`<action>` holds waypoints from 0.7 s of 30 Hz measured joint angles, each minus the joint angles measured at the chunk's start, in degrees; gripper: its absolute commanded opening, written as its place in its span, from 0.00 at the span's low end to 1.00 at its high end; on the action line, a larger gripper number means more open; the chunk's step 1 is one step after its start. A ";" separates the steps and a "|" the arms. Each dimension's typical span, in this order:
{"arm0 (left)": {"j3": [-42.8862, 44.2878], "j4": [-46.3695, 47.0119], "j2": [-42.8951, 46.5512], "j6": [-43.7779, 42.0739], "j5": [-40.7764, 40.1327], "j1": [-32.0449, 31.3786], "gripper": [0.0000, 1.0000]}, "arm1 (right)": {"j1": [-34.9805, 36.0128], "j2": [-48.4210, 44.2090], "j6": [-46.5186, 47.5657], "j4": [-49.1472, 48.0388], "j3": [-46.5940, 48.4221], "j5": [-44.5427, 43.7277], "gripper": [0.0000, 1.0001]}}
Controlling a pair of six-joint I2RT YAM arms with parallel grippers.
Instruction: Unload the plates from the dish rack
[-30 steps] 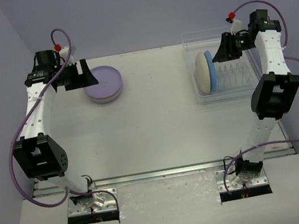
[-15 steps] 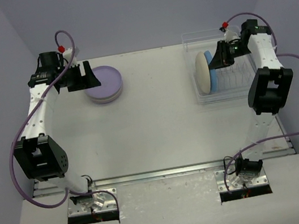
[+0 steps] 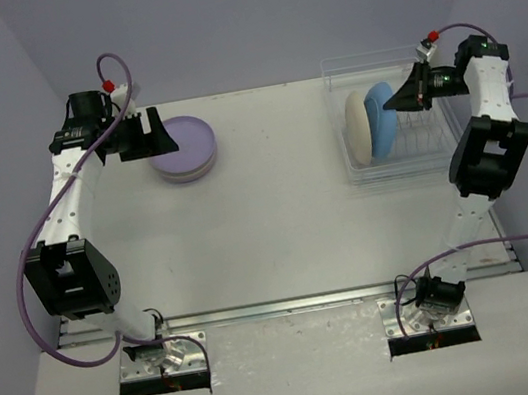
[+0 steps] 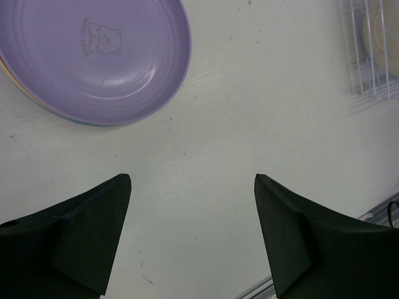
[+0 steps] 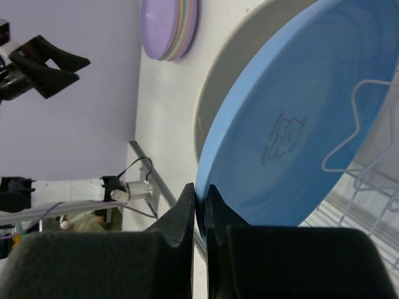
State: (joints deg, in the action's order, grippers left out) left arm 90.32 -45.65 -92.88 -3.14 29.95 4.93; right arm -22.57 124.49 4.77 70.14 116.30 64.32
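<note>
The clear dish rack (image 3: 442,156) stands at the back right with two plates upright in it. My right gripper (image 3: 402,100) is shut on the rim of the blue plate (image 3: 382,120), which leans away from the cream plate (image 3: 358,129). In the right wrist view the fingertips (image 5: 200,196) pinch the blue plate's (image 5: 299,124) edge, with the cream plate (image 5: 227,81) behind it. A stack of plates with a lavender one (image 3: 185,148) on top lies at the back left. My left gripper (image 3: 154,133) hangs open beside that stack, over bare table (image 4: 193,187), with the lavender plate (image 4: 93,56) ahead.
The rack's wire tines (image 5: 368,149) stand right beside the blue plate. A metal rail (image 3: 292,304) runs along the table's near edge. Purple walls close in the table's back and sides.
My right gripper has shut on the blue plate's rim and drawn it to the right, tilting it off the cream plate. The left arm has barely moved.
</note>
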 measured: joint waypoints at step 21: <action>0.18 0.47 0.00 1.09 -0.68 0.00 1.00 | -0.47 -14.90 2.19 3.61 9.97 2.95 0.00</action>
State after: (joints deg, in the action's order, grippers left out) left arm 90.51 -45.17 -92.88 -2.06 29.26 4.93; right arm -23.05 109.59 6.96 73.76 126.28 67.27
